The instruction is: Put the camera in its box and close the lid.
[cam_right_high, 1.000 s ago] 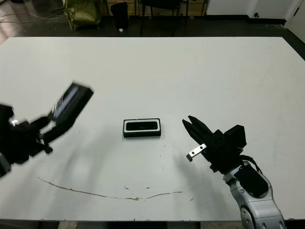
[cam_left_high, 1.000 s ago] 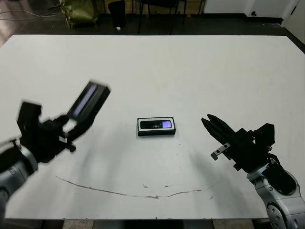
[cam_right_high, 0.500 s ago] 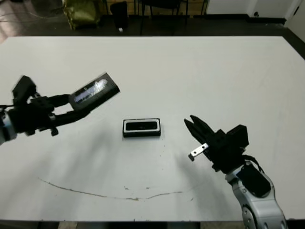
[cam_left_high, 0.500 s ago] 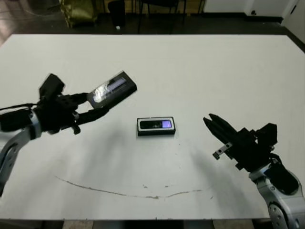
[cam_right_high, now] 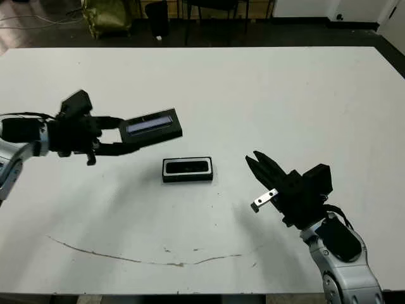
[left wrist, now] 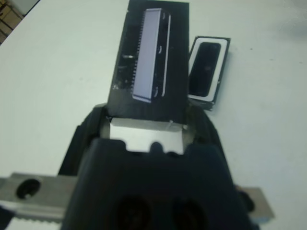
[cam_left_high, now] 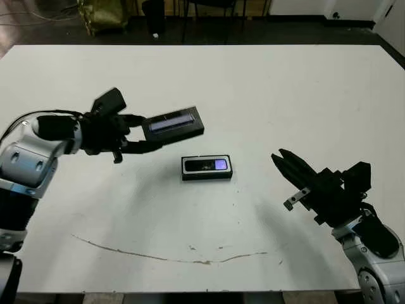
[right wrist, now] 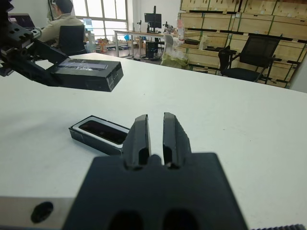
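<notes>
**Lid held in the air, up and to the left of the box**

The camera [cam_left_high: 209,165] already lies inside the box [cam_left_high: 207,168], with its purple lens toward the robot's right end. The box rests flat near the middle of the white table [cam_left_high: 285,95], and its long axis runs left to right across the head view.

The left gripper [cam_left_high: 140,135] holds the lid [cam_left_high: 173,123] by one short end, its two fingers closed on it from both sides. The lid hangs above the table, with the grey strip facing up. It is not yet over the box: from the head view it sits a little farther from the robot and toward the robot's left, and the two are apart. Its long axis is nearly parallel to the box, with only a small turn. In the left wrist view the box shows just beside the far end of the lid, so I judge that the coming move is a short shift toward the box and then downward, with a small rotation to line up the edges.

The right gripper [cam_left_high: 286,169] holds nothing. Its fingers are close together with only a narrow gap, and it hovers near the box on the robot's right side. How high it is above the table is hard to say from these views.

The left arm, which carries the lid, is the one to close the box.
</notes>
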Robot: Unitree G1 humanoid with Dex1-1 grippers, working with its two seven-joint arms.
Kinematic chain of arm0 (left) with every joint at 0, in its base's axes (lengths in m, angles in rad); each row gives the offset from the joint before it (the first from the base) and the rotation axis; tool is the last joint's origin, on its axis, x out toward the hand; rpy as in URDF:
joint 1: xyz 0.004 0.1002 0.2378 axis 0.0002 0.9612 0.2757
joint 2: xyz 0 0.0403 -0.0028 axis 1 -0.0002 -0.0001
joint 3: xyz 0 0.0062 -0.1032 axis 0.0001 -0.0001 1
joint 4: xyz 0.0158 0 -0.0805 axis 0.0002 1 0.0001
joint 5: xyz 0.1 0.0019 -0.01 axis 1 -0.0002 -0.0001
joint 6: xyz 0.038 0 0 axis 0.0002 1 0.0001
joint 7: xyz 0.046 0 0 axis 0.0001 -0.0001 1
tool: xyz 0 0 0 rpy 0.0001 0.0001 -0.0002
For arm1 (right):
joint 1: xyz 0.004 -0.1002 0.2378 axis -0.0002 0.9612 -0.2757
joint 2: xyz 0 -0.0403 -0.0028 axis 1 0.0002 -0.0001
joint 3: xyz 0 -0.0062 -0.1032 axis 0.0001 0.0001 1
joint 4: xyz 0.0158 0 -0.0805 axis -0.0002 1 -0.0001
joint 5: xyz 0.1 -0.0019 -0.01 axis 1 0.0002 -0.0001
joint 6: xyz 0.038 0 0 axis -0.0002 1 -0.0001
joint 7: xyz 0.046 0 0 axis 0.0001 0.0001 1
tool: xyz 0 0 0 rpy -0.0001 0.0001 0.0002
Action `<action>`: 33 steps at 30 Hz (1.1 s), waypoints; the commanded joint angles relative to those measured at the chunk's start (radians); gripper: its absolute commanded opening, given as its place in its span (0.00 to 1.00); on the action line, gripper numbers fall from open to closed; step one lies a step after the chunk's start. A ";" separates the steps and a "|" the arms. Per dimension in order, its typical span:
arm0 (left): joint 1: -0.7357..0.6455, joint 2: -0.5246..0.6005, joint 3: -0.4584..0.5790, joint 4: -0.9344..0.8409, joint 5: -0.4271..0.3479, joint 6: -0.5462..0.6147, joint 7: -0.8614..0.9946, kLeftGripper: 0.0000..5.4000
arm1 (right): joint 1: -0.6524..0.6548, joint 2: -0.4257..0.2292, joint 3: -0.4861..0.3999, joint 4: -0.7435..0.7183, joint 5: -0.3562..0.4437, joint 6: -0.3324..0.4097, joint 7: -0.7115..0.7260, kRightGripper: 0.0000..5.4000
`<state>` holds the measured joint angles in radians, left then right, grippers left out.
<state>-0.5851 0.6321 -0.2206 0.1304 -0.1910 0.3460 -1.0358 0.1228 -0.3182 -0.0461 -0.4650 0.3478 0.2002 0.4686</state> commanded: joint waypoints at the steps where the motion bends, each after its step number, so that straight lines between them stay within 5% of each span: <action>1: 0.005 -0.023 0.001 0.031 -0.001 -0.008 -0.013 0.38 | 0.011 -0.013 0.002 0.009 -0.013 -0.001 0.003 0.00; 33: -0.015 -0.136 -0.076 0.208 0.083 -0.114 -0.108 0.38 | 0.015 -0.019 0.000 0.002 -0.022 0.010 -0.004 0.00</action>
<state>-0.5900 0.5002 -0.2861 0.3172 -0.1265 0.2345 -1.1446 0.1260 -0.3205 -0.0450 -0.4603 0.3351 0.1892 0.4678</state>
